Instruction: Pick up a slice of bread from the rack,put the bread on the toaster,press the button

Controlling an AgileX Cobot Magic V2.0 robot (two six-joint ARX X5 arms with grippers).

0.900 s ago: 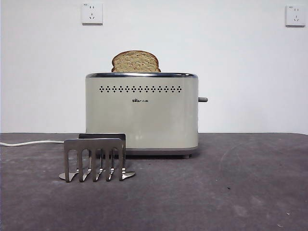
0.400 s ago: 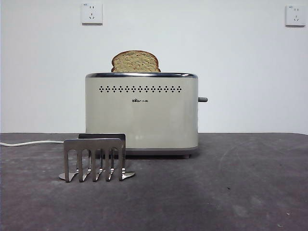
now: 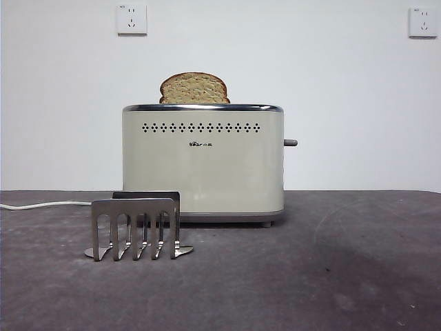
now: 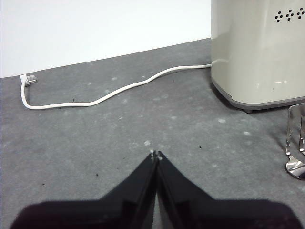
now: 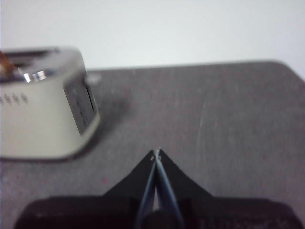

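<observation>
slice of bread point(image 3: 194, 88) lower part hidden in toaster point(image 3: 202, 165), rack point(image 4: 296, 143) cut off, right wrist view blurred

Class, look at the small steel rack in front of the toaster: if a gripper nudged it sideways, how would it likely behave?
The rack looks like thin brushed metal, so it is probably light and stiff. It stands on small flared feet on the table, so a low push would likely slide it, a high push might tip it. Its slots hold no bread, adding no weight.

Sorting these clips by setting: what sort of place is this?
Probably a staged test bench, not a real kitchen: a toaster and small steel rack stand on a grey mat-covered table against a bare white wall with sockets.
</observation>
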